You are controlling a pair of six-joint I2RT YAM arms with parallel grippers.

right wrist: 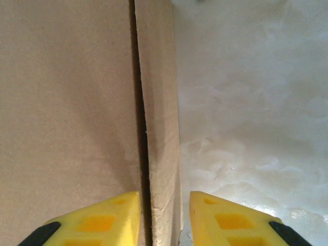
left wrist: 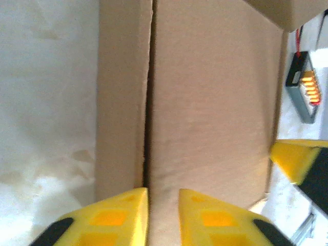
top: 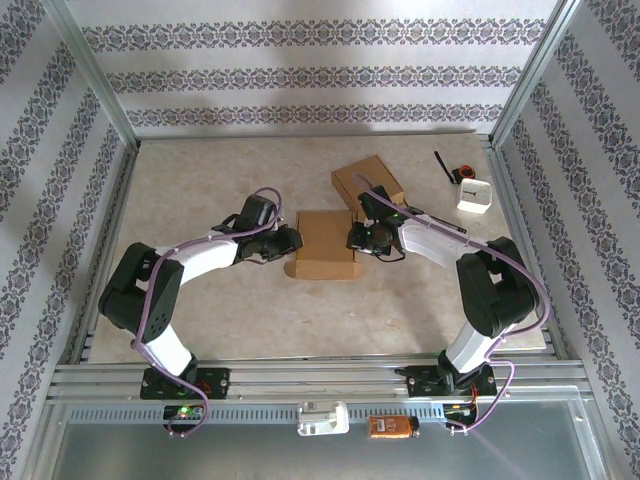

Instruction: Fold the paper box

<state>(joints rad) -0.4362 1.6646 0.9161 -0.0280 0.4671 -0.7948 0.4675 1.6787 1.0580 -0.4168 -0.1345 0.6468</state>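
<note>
paper box (top: 325, 243): lying flat, mid-surface (top: 250, 320); second brown box (top: 368, 180) just behind it, to the right | left gripper (top: 289, 241): at box's left edge, fingers drawn narrow, slightly open above the side fold | right gripper (top: 358, 237): at box's right edge, open around that side fold

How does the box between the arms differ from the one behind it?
The near box lies square to the table; the far box sits turned. The near box has jaws at both its sides; the far box has none. Both are plain brown cardboard.
</note>
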